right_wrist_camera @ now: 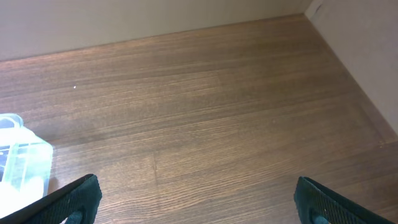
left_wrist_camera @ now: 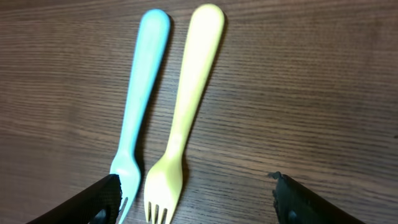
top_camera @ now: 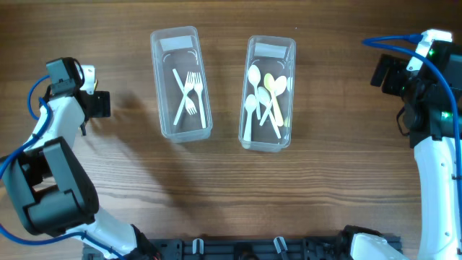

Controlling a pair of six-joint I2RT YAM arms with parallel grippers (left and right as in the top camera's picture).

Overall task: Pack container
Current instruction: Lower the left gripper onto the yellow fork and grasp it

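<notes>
A light blue fork [left_wrist_camera: 142,93] and a yellow fork [left_wrist_camera: 186,106] lie side by side on the wooden table, tines toward my left gripper [left_wrist_camera: 196,182]. That gripper is open, just above them, with the blue fork's tines by its left finger. In the overhead view the left gripper [top_camera: 101,103] is at the far left and hides both forks. A clear container [top_camera: 180,83] holds white forks. A second clear container [top_camera: 268,94] holds white and yellow spoons. My right gripper [right_wrist_camera: 197,183] is open and empty over bare table, at the far right in the overhead view [top_camera: 381,72].
A corner of the spoon container [right_wrist_camera: 25,158] shows at the left edge of the right wrist view. A pale wall [right_wrist_camera: 155,18] runs along the table's far edge and right side there. Blue cables trail from both arms.
</notes>
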